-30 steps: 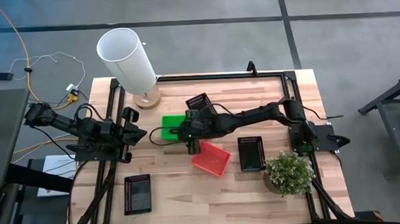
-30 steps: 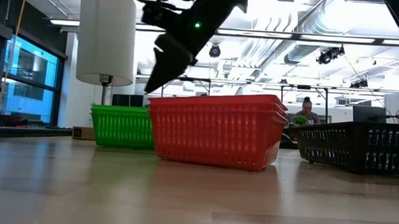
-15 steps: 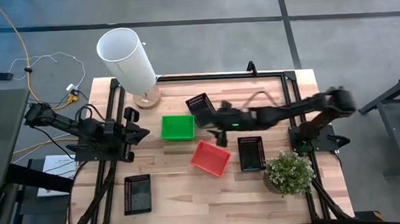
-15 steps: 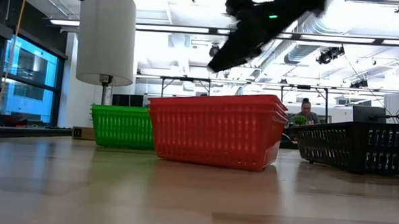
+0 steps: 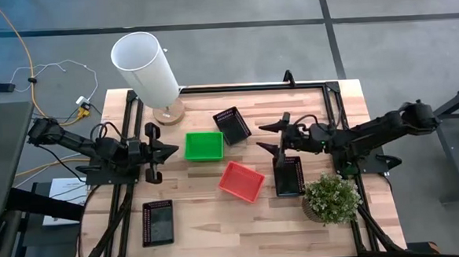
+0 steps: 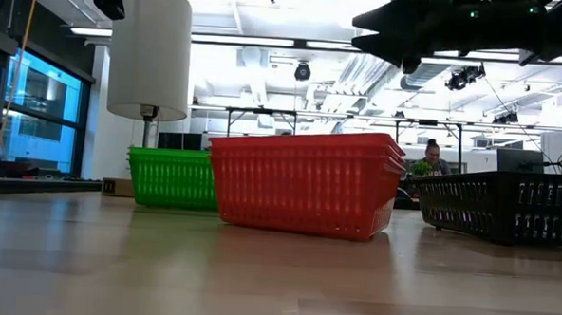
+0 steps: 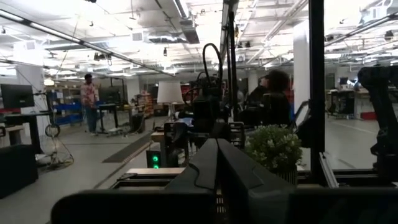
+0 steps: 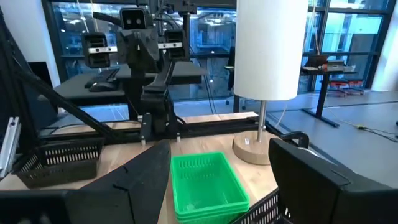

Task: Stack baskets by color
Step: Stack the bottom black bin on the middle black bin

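The right gripper [image 5: 271, 137] hangs above the middle of the table [image 5: 219, 223], its jaws spread wide and holding nothing. It sits just left of the far end of a black basket [image 5: 289, 176] that lies right of centre, near the small potted plant [image 5: 331, 199] at the table's right near side.

The red baskets [image 5: 242, 181] stand nested as one stack near the centre, turned at an angle; in the low view their rims show layered one inside another [image 6: 304, 182]. The green baskets [image 5: 204, 145] sit just left and farther back, also seen behind the red stack in the low view [image 6: 171, 177] and ahead of the right wrist camera [image 8: 205, 183].

A second black basket [image 5: 232, 124] rests tilted beside the green ones on their right far side. A third black basket [image 5: 157, 222] lies well apart at the left near corner.

The left gripper [image 5: 168, 152] waits at the table's left edge, left of the green baskets, jaws pressed together and empty. A tall white lamp [image 5: 146, 68] stands at the far left.
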`<action>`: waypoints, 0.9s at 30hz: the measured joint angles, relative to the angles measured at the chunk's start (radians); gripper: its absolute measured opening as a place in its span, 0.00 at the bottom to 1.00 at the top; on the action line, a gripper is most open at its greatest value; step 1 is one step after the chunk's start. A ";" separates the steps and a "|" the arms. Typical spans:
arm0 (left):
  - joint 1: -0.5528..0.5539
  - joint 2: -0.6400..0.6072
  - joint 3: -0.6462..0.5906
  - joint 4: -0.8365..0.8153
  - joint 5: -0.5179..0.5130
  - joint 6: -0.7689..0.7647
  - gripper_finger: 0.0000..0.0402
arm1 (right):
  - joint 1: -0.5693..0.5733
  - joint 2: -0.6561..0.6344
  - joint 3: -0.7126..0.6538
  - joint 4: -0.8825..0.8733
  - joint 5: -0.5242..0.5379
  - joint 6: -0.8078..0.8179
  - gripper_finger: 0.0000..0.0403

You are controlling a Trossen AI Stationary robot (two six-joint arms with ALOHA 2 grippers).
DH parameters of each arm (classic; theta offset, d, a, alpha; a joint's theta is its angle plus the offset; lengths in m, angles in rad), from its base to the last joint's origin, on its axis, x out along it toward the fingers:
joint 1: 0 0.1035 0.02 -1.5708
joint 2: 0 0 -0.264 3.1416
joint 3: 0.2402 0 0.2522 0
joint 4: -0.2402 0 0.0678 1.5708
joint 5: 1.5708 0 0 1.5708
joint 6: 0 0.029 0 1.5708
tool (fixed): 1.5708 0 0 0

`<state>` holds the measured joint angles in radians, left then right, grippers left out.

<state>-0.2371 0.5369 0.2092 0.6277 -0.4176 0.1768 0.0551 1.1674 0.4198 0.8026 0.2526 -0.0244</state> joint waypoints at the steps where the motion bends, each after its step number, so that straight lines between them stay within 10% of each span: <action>1: 0.000 0.000 0.000 0.000 0.001 -0.001 0.00 | 0.000 0.000 0.000 -0.006 0.000 -0.001 0.64; 27: 0.000 0.069 0.000 0.002 -0.002 -0.070 0.00 | 0.000 0.001 -0.001 -0.105 -0.025 0.017 0.64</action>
<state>-0.2371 0.6060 0.2092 0.6296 -0.4193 0.1070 0.0551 1.1687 0.4191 0.6980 0.2273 -0.0078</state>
